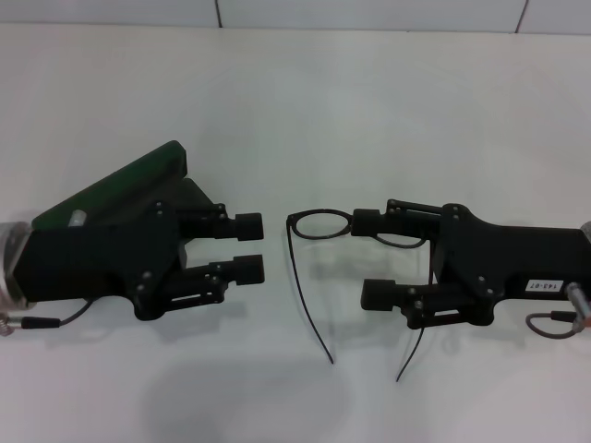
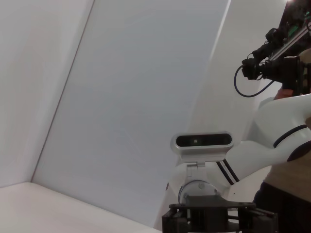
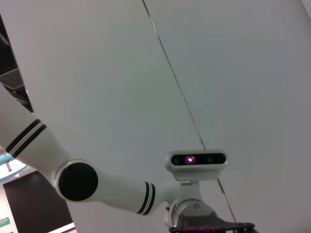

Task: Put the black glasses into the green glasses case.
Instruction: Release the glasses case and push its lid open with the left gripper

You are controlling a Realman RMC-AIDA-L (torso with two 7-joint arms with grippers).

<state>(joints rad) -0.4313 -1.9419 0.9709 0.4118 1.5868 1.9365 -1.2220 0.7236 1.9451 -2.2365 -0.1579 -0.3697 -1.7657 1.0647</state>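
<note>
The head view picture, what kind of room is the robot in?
Probably a robot lab or test room. A plain white table carries only the black glasses and the green glasses case, with the left gripper and right gripper both open over it. The wrist views each show the other arm's wrist camera against bare walls.

A pale wall (image 2: 126, 97) filled most of the frame above a white table edge (image 2: 43, 208). The other arm's wrist camera (image 2: 202, 141) sat on the end of its white arm with black stripes (image 2: 272, 145). A black camera rig with cable (image 2: 272, 63) stood above the arm.
</note>
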